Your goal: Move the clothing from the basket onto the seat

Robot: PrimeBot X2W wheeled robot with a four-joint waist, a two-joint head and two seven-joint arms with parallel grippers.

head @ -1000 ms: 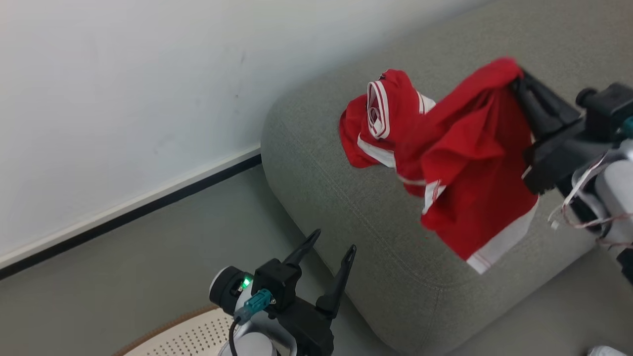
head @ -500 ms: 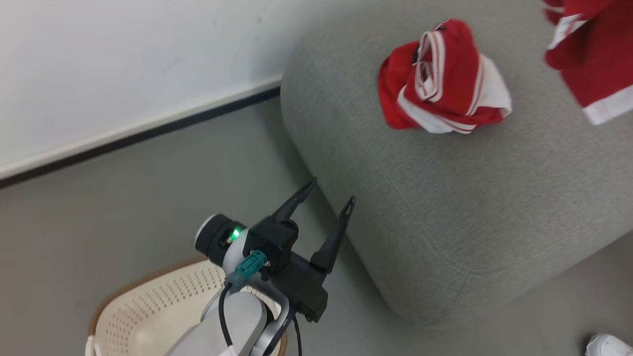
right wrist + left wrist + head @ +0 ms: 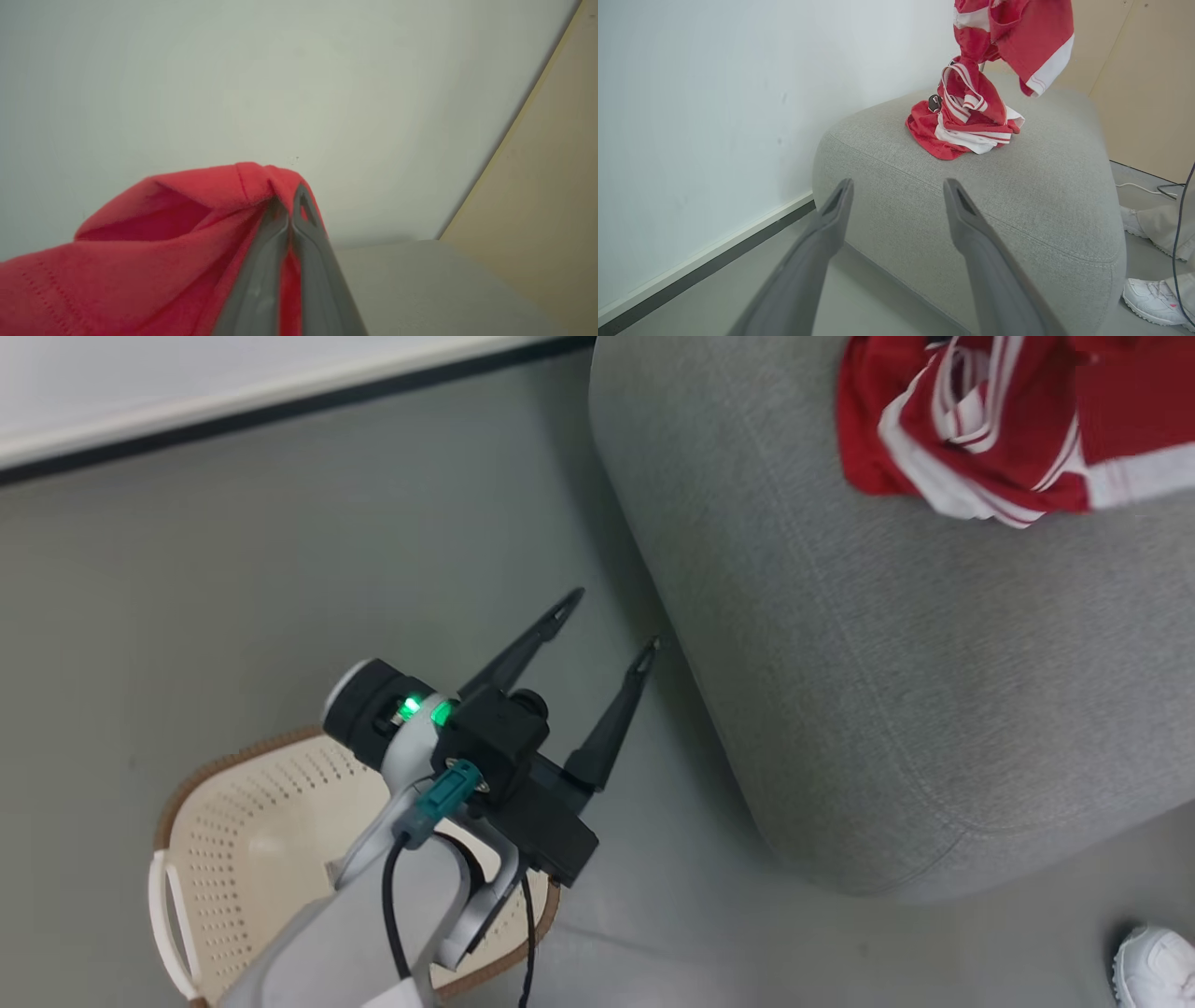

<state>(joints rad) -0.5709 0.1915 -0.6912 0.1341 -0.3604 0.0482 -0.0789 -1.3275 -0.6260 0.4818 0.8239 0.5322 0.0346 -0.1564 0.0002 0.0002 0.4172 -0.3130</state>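
Red clothing (image 3: 980,429) with white stripes lies crumpled on the grey seat (image 3: 887,663) at the head view's top right. In the left wrist view that heap of clothing (image 3: 966,126) rests on the seat (image 3: 1017,210), and a second red garment (image 3: 1017,37) hangs above it. My right gripper (image 3: 289,198) is shut on this hanging red garment (image 3: 163,242). My left gripper (image 3: 607,621) is open and holds nothing, hovering over the floor beside the seat's corner. The cream basket (image 3: 243,840) sits below my left arm, and what shows of its inside looks bare.
A white wall with a dark baseboard (image 3: 280,406) runs behind the seat. A person's white shoe (image 3: 1158,966) stands on the grey floor at the lower right. A tan panel (image 3: 1143,79) rises behind the seat.
The head camera has tilted down and left, so the seat and clothing slid to the top right and more of the basket shows. The right arm has left the head view, but part of its hanging garment still shows.
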